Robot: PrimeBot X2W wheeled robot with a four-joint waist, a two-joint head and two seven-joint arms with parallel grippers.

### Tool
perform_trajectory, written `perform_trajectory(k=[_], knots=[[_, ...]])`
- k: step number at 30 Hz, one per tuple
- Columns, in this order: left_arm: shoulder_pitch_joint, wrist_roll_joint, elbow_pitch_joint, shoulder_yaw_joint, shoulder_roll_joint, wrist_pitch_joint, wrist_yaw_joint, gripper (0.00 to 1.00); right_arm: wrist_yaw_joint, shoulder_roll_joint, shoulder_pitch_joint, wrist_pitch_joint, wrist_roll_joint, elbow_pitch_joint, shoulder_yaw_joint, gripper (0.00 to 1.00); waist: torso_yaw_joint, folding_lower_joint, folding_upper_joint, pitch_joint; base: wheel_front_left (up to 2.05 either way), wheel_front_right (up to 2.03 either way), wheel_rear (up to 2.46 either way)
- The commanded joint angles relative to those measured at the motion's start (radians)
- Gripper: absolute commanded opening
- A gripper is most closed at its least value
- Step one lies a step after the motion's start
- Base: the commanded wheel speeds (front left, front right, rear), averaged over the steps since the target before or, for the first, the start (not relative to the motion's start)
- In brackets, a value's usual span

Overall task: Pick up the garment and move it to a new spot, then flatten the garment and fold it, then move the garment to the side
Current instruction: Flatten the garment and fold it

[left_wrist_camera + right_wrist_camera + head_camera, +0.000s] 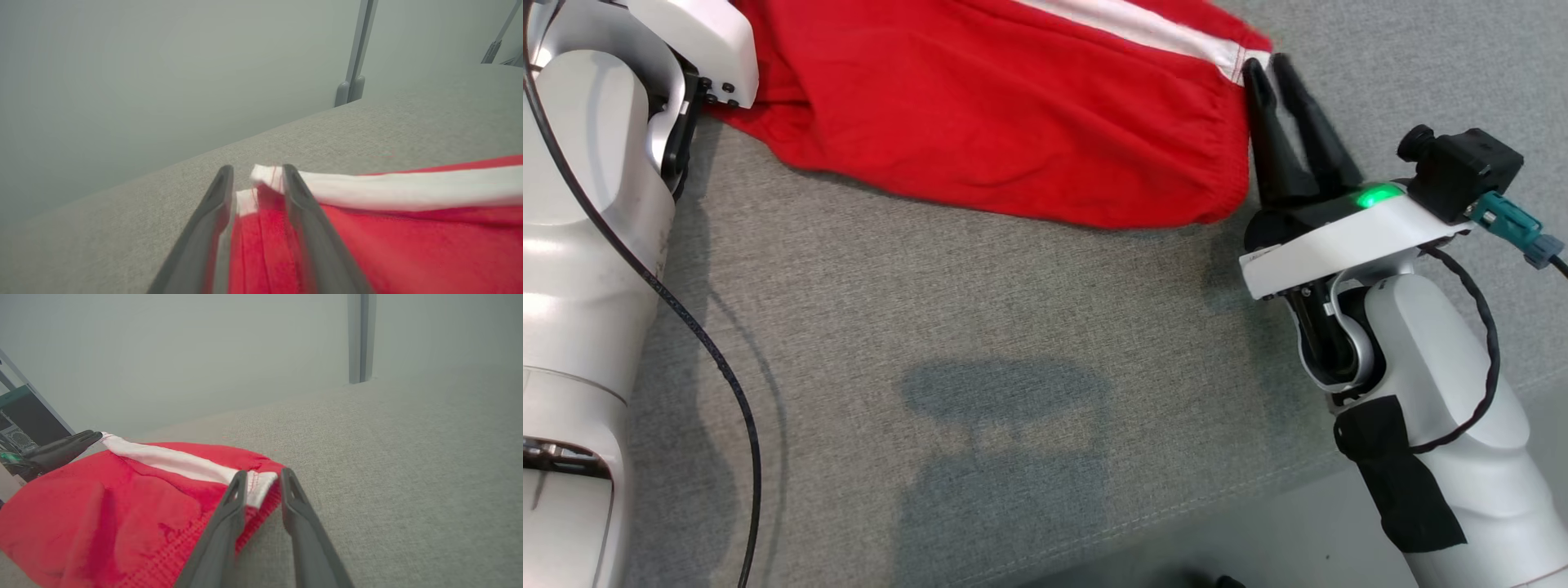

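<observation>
**A:** How far along are we?
**B:** Red garment [1013, 106] lies spread on the grey surface [1013, 367]. Our left gripper [256, 171] and right gripper [1266, 64] sit at its striped corners, jaws parted. Folding likely remains.

Near side of garment [1013, 122]: bare desk [980, 327], wide open.
Right of garment: right end effector [1267, 65] at hem, clear desk beyond.
Left of garment: blocked by left arm [588, 245].
Behind garment: open desk up to post [359, 339].

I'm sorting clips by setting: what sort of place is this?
Probably a robot lab or test booth: a grey fabric-covered worktop, plain pale partition panels joined by a metal post, and what looks like computer equipment beside it.
</observation>
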State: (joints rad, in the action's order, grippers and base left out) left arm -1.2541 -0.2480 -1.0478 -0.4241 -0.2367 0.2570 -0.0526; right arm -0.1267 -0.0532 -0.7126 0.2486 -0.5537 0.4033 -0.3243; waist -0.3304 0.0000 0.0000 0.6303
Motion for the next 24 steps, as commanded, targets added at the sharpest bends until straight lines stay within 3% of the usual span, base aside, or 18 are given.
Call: perform_trajectory(k=[1,13,24], knots=[[-0.017,-0.004,0.015,0.018,-0.032,0.005,0.005,1.0,-0.004,0.003,0.007,0.013,0.008,-0.024,0.004,1.0,0.009,0.0,0.0,-0.006,0.0,0.0,0.0],[0.189,-0.049,0.094,0.082,0.008,0.005,0.013,1.0,-0.004,0.003,0.081,0.013,0.169,-0.067,0.166,1.0,0.051,0.0,0.0,-0.129,0.0,0.0,0.0],[0.331,-0.081,0.068,0.16,-0.001,0.005,0.028,1.0,-0.004,0.003,0.21,0.013,0.261,-0.173,0.285,1.0,-0.008,0.0,0.0,-0.195,0.0,0.0,0.0]])
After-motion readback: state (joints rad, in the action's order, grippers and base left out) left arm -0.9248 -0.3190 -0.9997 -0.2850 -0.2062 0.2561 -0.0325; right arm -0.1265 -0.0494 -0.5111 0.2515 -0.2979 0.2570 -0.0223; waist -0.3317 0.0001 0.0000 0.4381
